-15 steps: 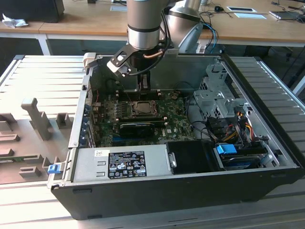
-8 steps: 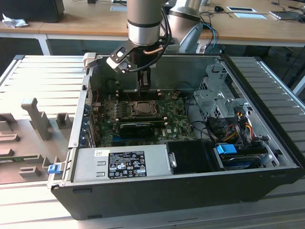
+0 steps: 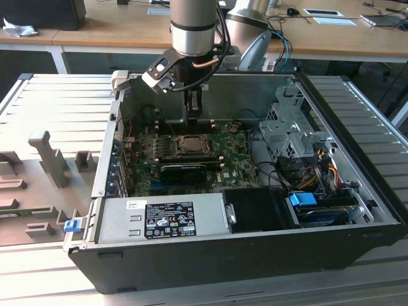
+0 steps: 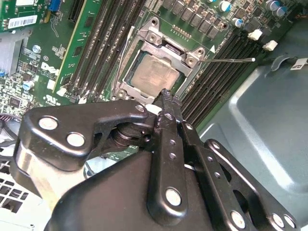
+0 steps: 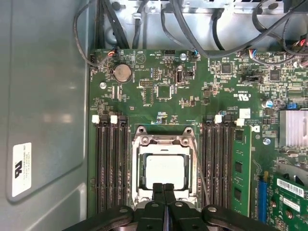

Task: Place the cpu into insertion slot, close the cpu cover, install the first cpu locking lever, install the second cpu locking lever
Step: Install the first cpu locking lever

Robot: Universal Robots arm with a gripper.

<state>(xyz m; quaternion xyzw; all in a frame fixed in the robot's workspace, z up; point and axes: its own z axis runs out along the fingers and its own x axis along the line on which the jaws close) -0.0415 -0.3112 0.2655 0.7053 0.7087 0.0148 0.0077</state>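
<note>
Two fingers of the gripper [image 5: 163,186] are pinched together, empty, at the edge of the cpu cover [image 5: 162,141]. The cover appears down over the cpu [image 5: 165,172], seated in the insertion slot [image 5: 141,168] mid-board. Best to press on the frame, never the chip.

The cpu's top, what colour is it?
The cpu is silvery-grey, clearest in the first wrist view.

You've got a silver-grey cylindrical arm [image 3: 191,25] with black cables [image 3: 222,39] looping alongside, and a gripper [image 5: 163,186] of glossy black link plates (silver screws [image 4: 76,139] at each pivot).
</note>
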